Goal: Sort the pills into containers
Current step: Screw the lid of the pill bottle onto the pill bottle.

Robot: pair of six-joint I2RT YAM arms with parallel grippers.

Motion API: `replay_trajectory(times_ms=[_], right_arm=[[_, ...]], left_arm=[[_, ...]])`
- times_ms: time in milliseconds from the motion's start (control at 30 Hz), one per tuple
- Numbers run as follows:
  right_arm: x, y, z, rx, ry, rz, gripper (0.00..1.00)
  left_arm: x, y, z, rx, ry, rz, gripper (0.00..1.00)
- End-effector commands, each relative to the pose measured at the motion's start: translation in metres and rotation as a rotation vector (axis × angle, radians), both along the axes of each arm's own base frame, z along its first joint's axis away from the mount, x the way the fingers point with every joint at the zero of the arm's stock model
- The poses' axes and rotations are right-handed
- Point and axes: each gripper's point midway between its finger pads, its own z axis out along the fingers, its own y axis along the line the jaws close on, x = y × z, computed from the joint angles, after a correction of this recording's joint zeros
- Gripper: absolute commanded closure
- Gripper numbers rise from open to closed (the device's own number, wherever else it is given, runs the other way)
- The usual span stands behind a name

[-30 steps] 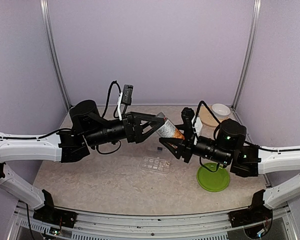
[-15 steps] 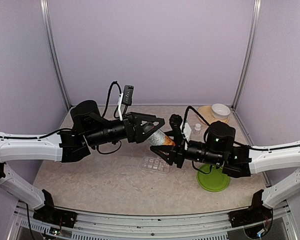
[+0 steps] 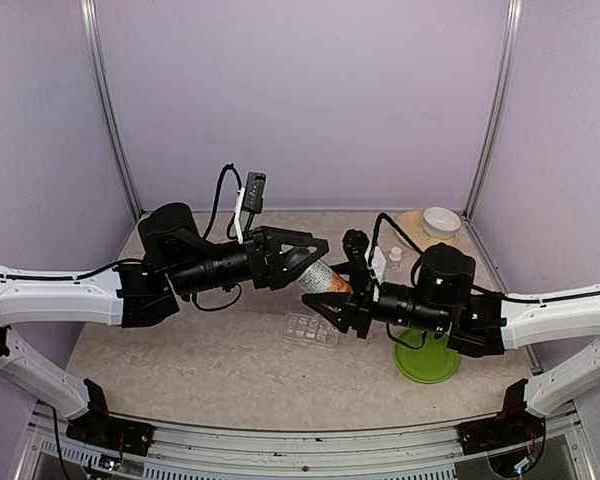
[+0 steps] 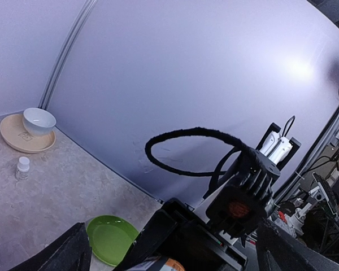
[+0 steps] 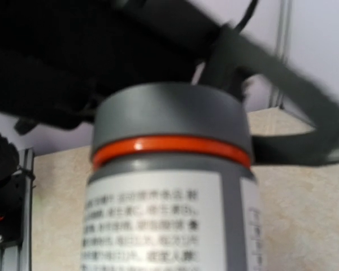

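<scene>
Right tool [image 3: 332, 282] has swung left, clenched on the amber bottle [image 3: 321, 274], hovering high above the pill organiser [image 3: 311, 328] lying on the counter [image 3: 180, 360]. Behind the organiser, left tool [image 3: 310, 258] gapes wide by the cap [image 5: 170, 116], which is on. Sorting looks unstarted.

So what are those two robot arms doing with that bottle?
The right claw is holding an amber pill bottle up in the air, tilted, with its grey cap pointing at the other arm. The left claw is wide open, with a finger on each side of the cap, not squeezing it. The clear pill organiser lies on the table well below them. It is too small to tell if any pills are in it.
</scene>
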Motion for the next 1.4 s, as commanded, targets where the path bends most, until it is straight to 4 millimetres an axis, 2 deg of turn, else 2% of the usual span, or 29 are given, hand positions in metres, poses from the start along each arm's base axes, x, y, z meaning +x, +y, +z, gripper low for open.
replay_trajectory(times_ms=[0, 200, 367, 767, 1033, 1233, 1367], right_arm=[[-0.001, -0.022, 0.031, 0.073, -0.050, -0.059, 1.00], [0.006, -0.037, 0.036, 0.066, -0.070, -0.136, 1.00], [0.014, -0.038, 0.036, 0.048, -0.073, -0.181, 1.00], [0.022, -0.020, 0.014, -0.021, -0.042, -0.173, 1.00], [0.011, 0.000, -0.007, -0.057, 0.004, -0.065, 1.00], [0.007, 0.009, -0.011, -0.068, 0.016, -0.029, 1.00], [0.005, 0.007, -0.005, -0.063, 0.004, -0.030, 1.00]], left_arm=[[-0.005, 0.009, 0.016, -0.041, -0.041, 0.010, 0.01], [-0.004, 0.009, 0.014, -0.041, -0.028, 0.006, 0.01], [-0.008, 0.006, 0.014, -0.044, -0.019, -0.019, 0.01], [-0.015, 0.002, 0.018, -0.058, -0.033, -0.052, 0.01], [-0.018, -0.001, 0.020, -0.067, -0.034, -0.076, 0.01], [-0.021, 0.000, 0.024, -0.074, -0.044, -0.079, 0.01], [-0.014, 0.003, 0.022, -0.063, -0.038, -0.038, 0.01]])
